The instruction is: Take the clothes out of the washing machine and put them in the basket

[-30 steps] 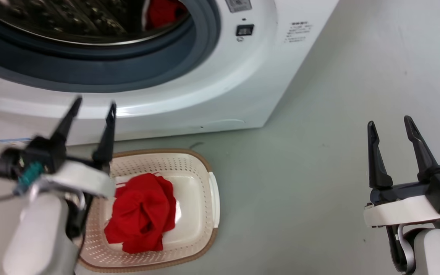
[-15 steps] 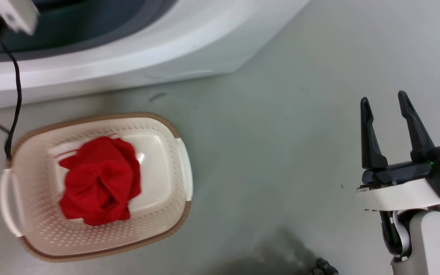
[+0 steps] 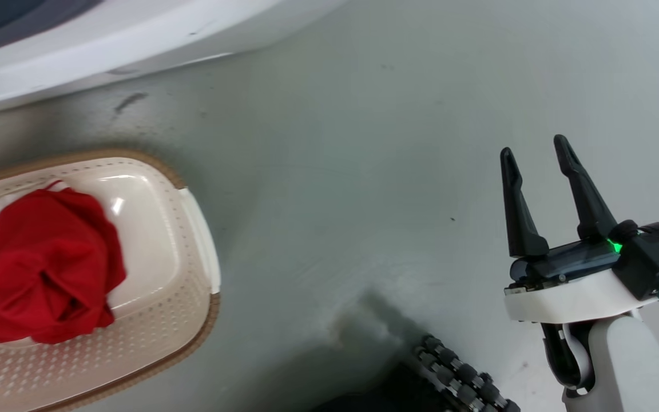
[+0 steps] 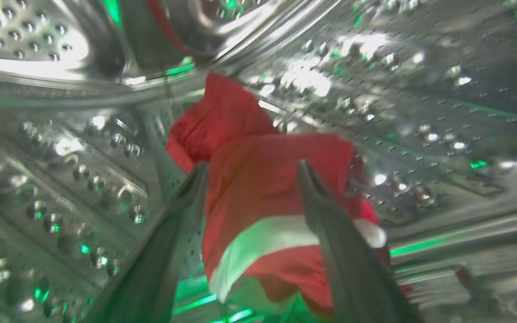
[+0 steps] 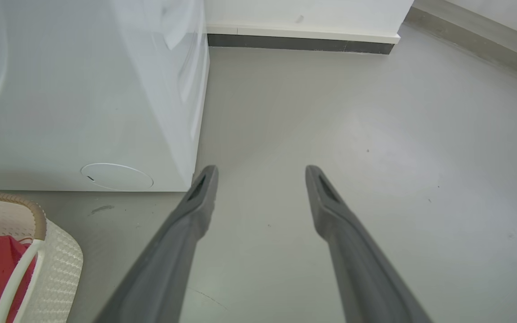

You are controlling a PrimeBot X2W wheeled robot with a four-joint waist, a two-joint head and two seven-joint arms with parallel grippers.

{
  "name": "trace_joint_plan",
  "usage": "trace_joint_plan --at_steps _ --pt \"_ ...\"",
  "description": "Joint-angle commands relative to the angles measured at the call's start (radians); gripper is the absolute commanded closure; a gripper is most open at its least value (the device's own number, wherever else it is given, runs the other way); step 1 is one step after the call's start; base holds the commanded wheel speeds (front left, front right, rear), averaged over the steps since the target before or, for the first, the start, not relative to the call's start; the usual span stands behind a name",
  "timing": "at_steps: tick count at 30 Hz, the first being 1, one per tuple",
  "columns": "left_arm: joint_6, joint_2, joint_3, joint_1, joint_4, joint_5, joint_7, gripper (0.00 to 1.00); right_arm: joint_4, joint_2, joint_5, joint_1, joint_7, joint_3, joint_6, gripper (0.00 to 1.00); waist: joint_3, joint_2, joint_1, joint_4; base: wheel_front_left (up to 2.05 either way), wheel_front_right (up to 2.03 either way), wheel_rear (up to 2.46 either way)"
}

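A red garment (image 3: 43, 263) lies bunched in the cream basket (image 3: 192, 240) at the left of the head view; the basket's corner (image 5: 56, 255) also shows in the right wrist view. The washing machine (image 3: 106, 34) crosses the top left, and its white side (image 5: 83, 98) faces the right wrist camera. Inside the steel drum (image 4: 61, 148), another red garment (image 4: 258, 179) with a white band lies ahead of my left gripper (image 4: 251, 168), which is open with its fingers on either side of the cloth. My right gripper (image 3: 532, 149) hangs open over bare floor, holding nothing.
Grey floor (image 3: 335, 171) spreads to the right of the basket and machine. A dark ribbed part of my base (image 3: 455, 377) shows at the bottom edge. A white wall with a dark skirting (image 5: 294, 42) runs behind the machine.
The head camera has swung down and right, so machine and basket have slid left in its view. The left arm has left the head view. The right gripper stays open.
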Motion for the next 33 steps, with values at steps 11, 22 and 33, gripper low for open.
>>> trace_joint_plan --at_steps 11,22,33 --pt "0.006 -0.065 -0.089 -0.093 0.191 0.036 0.113 0.00 -0.011 0.002 0.081 0.013 -0.003 0.009 -0.001 0.00 0.057 0.0000 -0.0002 -0.039 0.00 0.00 0.00" --pt "-0.005 -0.071 -0.173 -0.095 0.244 0.013 0.129 1.00 -0.011 0.002 0.088 0.002 -0.003 -0.002 -0.001 0.00 0.067 0.0000 -0.0002 -0.032 0.00 0.00 0.00" --pt "-0.004 -0.039 -0.222 -0.082 0.171 -0.049 -0.069 1.00 -0.001 0.002 0.035 -0.046 -0.003 -0.025 -0.001 0.00 0.018 0.0000 -0.0002 0.010 0.00 0.00 0.00"
